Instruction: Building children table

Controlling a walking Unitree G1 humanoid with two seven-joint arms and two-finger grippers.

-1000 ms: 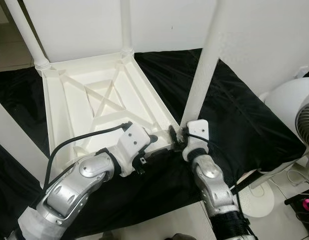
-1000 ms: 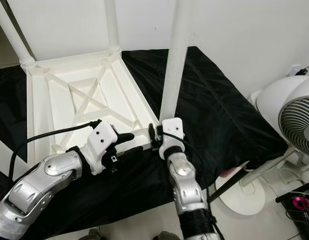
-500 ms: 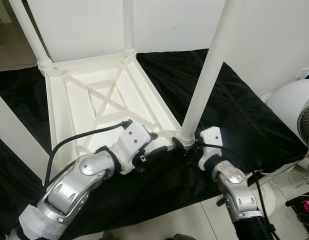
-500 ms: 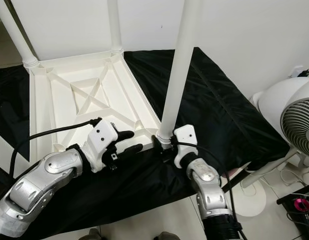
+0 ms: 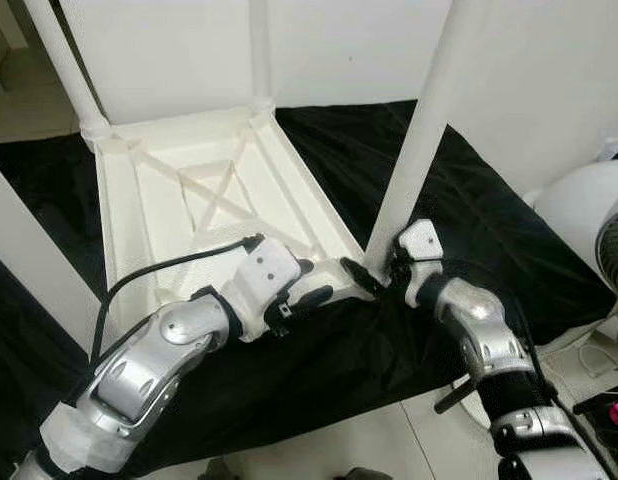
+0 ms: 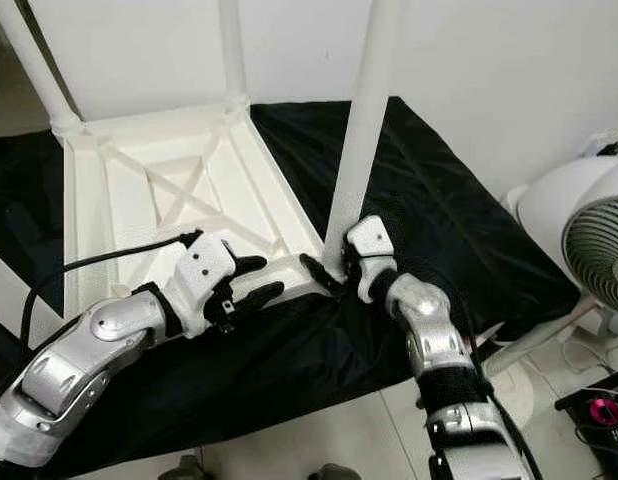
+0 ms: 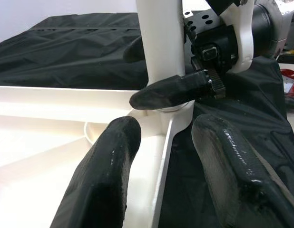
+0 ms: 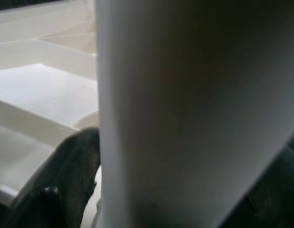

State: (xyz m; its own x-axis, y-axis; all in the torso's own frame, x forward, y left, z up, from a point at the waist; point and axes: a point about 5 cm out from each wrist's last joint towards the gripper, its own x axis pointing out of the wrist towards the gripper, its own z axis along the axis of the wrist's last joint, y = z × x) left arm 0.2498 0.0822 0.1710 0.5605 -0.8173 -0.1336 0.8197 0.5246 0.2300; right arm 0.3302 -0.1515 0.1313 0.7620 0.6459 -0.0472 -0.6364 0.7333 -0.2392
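The white plastic table top (image 5: pixel 189 200) lies upside down on a black cloth (image 5: pixel 489 220). A white leg (image 5: pixel 419 150) stands in its near right corner socket. My right gripper (image 5: pixel 374 275) is shut on the base of this leg, one finger (image 7: pixel 171 90) in front of it and one behind. In the right wrist view the leg (image 8: pixel 185 114) runs close beside a dark finger (image 8: pixel 56 185). My left gripper (image 5: pixel 309 290) is open and straddles the table's near rim just left of that corner, its fingers (image 7: pixel 104 180) apart over the rim.
Two more legs (image 5: pixel 64 70) (image 5: pixel 259 50) stand at the far corners, and a fourth white leg (image 5: pixel 29 250) rises at the near left. A white fan (image 6: pixel 589 240) stands on the floor to the right. A white wall lies behind.
My right forearm has swung out to the right, and its gripper now comes at the leg's base from the right side rather than from below. The left gripper has hardly moved.
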